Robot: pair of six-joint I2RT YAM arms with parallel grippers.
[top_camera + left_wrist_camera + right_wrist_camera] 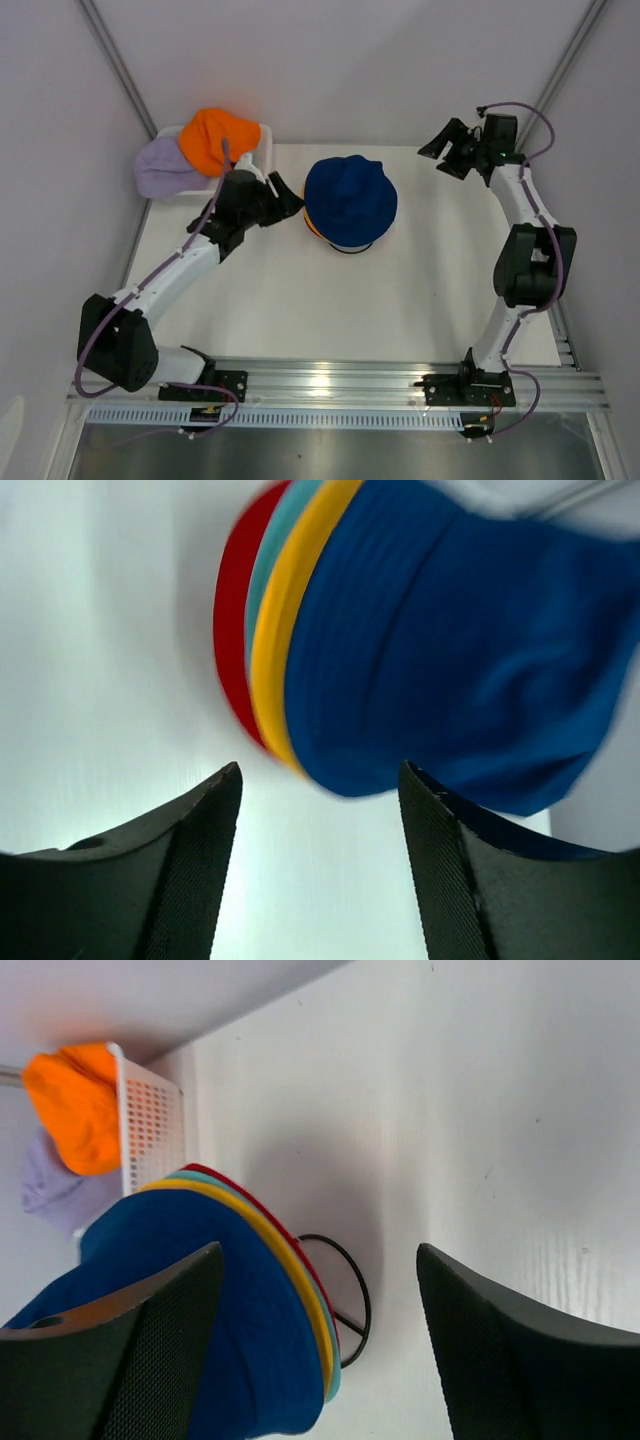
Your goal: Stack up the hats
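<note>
At mid-table [330, 310]: a stack of four hats, upright, crowns up, brims level. The navy hat [350, 198] is on top, with yellow hat [290, 610], teal hat [272, 555] and red hat [235, 610] brims beneath, over a wire frame [355, 1280]. Just left: left gripper [287, 197], fingers apart, empty, pointing at the stack. Far right: right gripper [440, 155], fingers apart, empty. Far left: basket [268, 145], orange hat [218, 138] in it, lavender hat [160, 168] draped at its left side.

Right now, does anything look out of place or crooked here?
Nothing looks damaged. The lavender hat droops over the basket's left edge, with the orange hat heaped beside it. The navy hat sits off-centre: the brims under it show at its left.
</note>
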